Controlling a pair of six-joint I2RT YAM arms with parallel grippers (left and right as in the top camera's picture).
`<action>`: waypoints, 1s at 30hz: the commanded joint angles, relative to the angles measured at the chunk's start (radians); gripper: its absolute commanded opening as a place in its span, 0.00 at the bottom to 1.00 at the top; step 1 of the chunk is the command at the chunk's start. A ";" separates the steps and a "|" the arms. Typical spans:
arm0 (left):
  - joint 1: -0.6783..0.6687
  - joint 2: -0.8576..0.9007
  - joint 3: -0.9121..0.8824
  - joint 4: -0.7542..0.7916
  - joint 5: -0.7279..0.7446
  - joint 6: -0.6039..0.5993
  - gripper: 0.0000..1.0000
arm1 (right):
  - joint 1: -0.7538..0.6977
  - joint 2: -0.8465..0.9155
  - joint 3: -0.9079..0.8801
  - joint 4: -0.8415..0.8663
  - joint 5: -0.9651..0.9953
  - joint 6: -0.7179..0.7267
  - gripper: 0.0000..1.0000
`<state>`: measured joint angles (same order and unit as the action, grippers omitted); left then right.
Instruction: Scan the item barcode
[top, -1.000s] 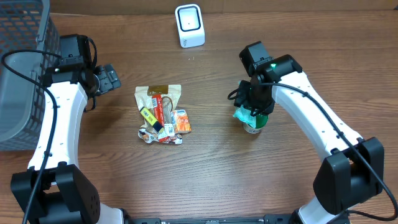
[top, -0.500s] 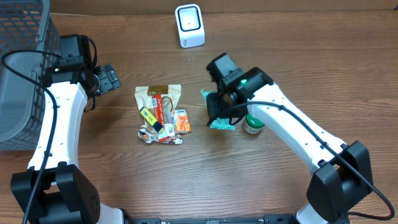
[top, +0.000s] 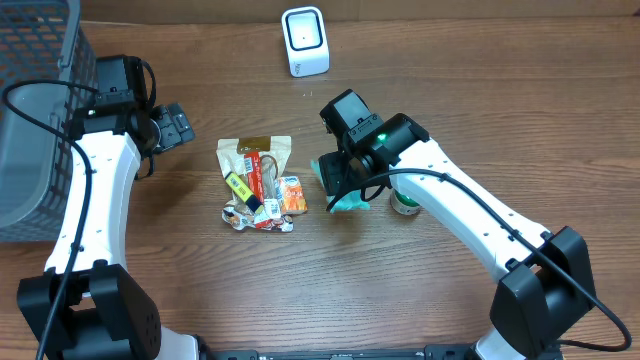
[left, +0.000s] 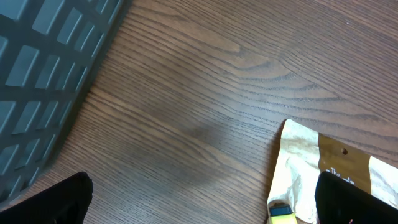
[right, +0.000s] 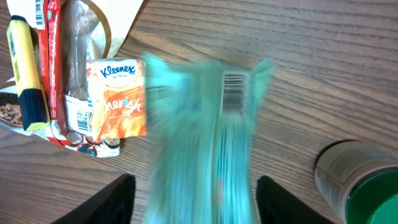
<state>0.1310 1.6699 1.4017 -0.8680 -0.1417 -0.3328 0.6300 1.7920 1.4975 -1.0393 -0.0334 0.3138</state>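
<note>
A teal packet (right: 205, 137) with a barcode (right: 234, 87) on its upper part falls blurred from between the fingers of my right gripper (right: 196, 199). The jaws stand open, with a gap of table showing on each side of the packet. From overhead the packet (top: 347, 204) shows just below the right gripper (top: 340, 182), right of the item pile (top: 262, 182). The white scanner (top: 304, 40) stands at the table's far edge. My left gripper (left: 199, 205) is open and empty over bare wood, left of the pile's brown pouch (left: 329, 168).
A green-lidded can (top: 405, 203) stands just right of the teal packet. The pile holds an orange Kleenex pack (right: 117, 99), a yellow marker (right: 25, 68) and wrapped snacks. A grey mesh basket (top: 30, 120) fills the far left.
The right arm swung left from the green can toward the pile, carrying the teal packet. Its jaws have widened and the packet now falls blurred from between them. The left arm has not moved.
</note>
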 joint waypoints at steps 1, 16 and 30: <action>0.000 -0.016 0.014 0.002 0.005 0.019 1.00 | 0.004 0.000 -0.005 0.005 0.013 -0.006 0.65; 0.000 -0.016 0.014 0.002 0.005 0.019 1.00 | 0.004 0.000 -0.005 -0.028 -0.046 0.071 0.68; 0.000 -0.016 0.014 0.002 0.005 0.019 1.00 | 0.060 0.002 -0.006 -0.032 -0.061 0.443 0.04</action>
<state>0.1310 1.6699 1.4017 -0.8680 -0.1421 -0.3328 0.6628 1.7927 1.4967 -1.0733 -0.0933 0.6655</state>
